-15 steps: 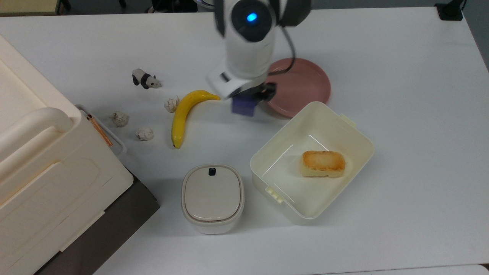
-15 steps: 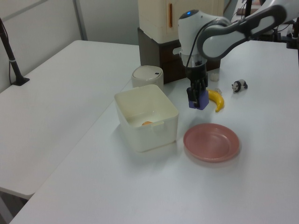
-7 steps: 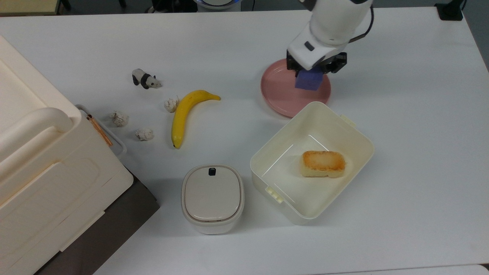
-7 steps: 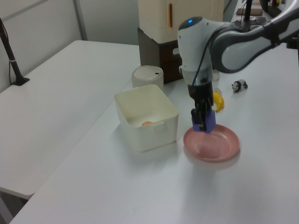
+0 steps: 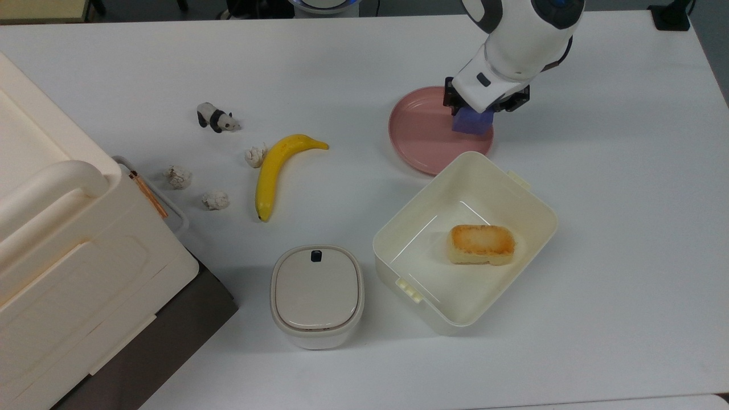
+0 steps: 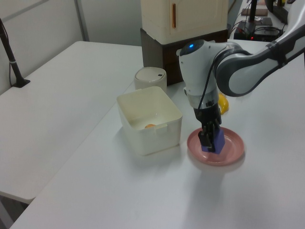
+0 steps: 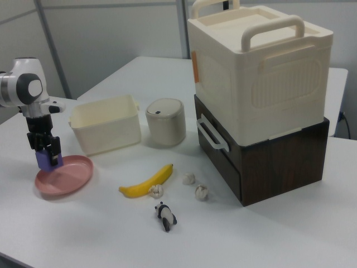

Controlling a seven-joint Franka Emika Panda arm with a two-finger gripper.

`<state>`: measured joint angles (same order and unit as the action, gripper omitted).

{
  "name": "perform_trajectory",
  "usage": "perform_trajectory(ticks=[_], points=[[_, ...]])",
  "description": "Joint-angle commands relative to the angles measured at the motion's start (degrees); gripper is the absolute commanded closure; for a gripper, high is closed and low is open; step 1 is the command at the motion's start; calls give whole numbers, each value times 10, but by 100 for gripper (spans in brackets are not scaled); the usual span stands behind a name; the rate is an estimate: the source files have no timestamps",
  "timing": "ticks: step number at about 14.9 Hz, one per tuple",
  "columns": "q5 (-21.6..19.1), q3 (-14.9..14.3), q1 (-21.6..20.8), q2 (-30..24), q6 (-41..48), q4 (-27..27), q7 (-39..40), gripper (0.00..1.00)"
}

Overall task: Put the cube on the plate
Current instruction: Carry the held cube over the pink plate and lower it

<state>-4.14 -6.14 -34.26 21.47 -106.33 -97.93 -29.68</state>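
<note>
Top view, left to right. Big cream storage box (image 5: 68,239) on a dark base fills the top view's left edge. Then a panda figurine (image 5: 216,118), 3 crumpled paper balls (image 5: 215,199), a banana (image 5: 278,168), all well apart from the work area. Lidded cream canister (image 5: 316,293) near the front. Cream container (image 5: 464,239) with a toasted bread-like block (image 5: 482,244) inside, its far corner just beside the plate (image 5: 418,136).

Gripper (image 5: 477,114) is over the plate's right part in the top view, jaws starting to open around the cube (image 5: 472,122). Cube is at the jaw tips, above the plate's right-hand rim area in the top view. In the left view the cube (image 6: 213,141) looks low over the plate (image 6: 228,151), possibly touching it already; can't tell contact for sure. Right view puts the cube (image 7: 44,158) at the far edge of the plate (image 7: 67,177), gripper (image 7: 46,146) straight above.

Step in hand, as I judge it: release, just begun.

Risks:
- Cube sits toward the rim, not the centre. Letting go here could land it on the raised rim, so it tips or slides off onto the table.
- Dropping from any height could make it bounce out.
- Pressing down off-centre could tilt the shallow plate.
- The container corner is near; a sideways retreat could nudge it.
</note>
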Motion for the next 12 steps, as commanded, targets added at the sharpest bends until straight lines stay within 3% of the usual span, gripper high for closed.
perform_trajectory(ticks=[1, 3, 12], points=[[-11, -9, -3, -5, -18, -8, -9, 23], [-11, -9, 8, -5, -15, -9, -9, 16], [-10, -14, 59, -25, -8, 4, -5, 3]])
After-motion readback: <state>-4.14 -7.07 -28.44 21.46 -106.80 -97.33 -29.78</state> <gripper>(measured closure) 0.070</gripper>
